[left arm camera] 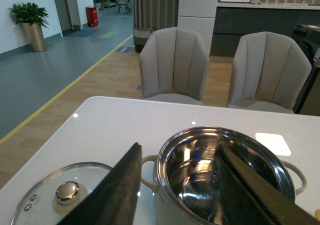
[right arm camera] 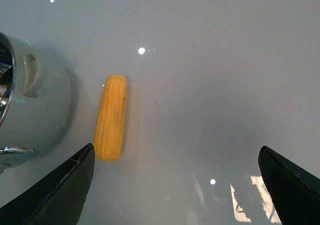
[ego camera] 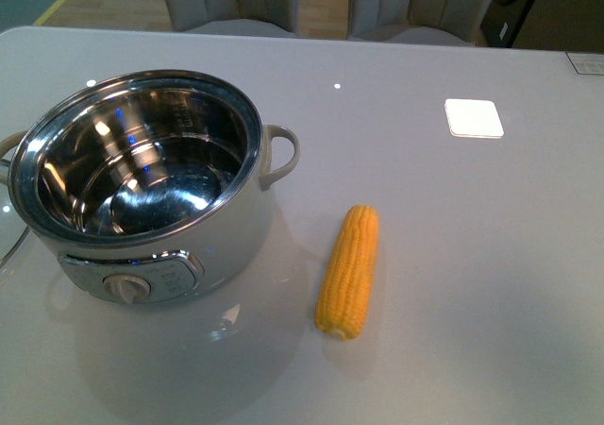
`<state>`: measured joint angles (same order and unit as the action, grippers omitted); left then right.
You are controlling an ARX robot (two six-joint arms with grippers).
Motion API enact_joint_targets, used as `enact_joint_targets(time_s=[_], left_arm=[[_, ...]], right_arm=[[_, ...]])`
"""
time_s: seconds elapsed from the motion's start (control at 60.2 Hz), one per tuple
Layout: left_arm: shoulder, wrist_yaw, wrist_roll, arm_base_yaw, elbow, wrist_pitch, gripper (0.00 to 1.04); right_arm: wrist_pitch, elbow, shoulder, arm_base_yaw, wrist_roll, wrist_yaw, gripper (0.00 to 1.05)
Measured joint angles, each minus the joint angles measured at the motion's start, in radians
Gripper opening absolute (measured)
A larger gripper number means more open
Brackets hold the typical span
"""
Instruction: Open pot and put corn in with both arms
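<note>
right gripper [right arm camera: 176, 150]: jaws spread wide, nothing in them, hanging over bare table [right arm camera: 215, 85]. corn [right arm camera: 112, 117] lies flat ahead of the fingertips, off-centre toward the finger on the pot [right arm camera: 40, 110] side. It is near the pot wall but not touching it. Its long axis runs the way the fingers point, so a close would squeeze across its width; orientation looks fine. Risks as I read them: (1) descending straight from this pose, the pot-side finger probably lands on the corn instead of straddling it. A round cob on a glossy top will roll or skid, likely into the pot, so centre over it first. (2) The gap between corn and pot looks tight, and the pot-side finger could clip the wall or the loop handle [right arm camera: 31, 74]. (3) A pinch near the tapered end may squirt it out; take it mid-length. (4) Released level over the rim, the corn may bridge or bounce off; tip it in end-first. left gripper [left arm camera: 178, 147]: about half open and empty, with the pot's open bowl showing between its fingers, ahead and below. The lid [left arm camera: 45, 185] lies flat on the table out beyond one finger. Opening the pot looks done, but that arm may sit in the drop path. I'd expect an arm-to-arm clash if the right brings corn in before the left clears, or a knocked lid on retreat.
</note>
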<state>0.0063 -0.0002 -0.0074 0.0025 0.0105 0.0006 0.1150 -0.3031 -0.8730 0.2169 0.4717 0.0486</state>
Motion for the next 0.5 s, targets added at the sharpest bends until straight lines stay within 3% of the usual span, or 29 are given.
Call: enact_joint_targets(time_s=[0.282,0.498], left_arm=[[0.000,0.000,0.000,0.000,0.000,0.000,0.98],[0.000,0.000,0.003,0.000,0.000,0.000,0.98]], right_arm=[[-0.263,-0.152,-0.478,0.144,0.004,0.025,0.96],[-0.297,-0.300,-0.772,0.175,0.014,0.021,0.96]])
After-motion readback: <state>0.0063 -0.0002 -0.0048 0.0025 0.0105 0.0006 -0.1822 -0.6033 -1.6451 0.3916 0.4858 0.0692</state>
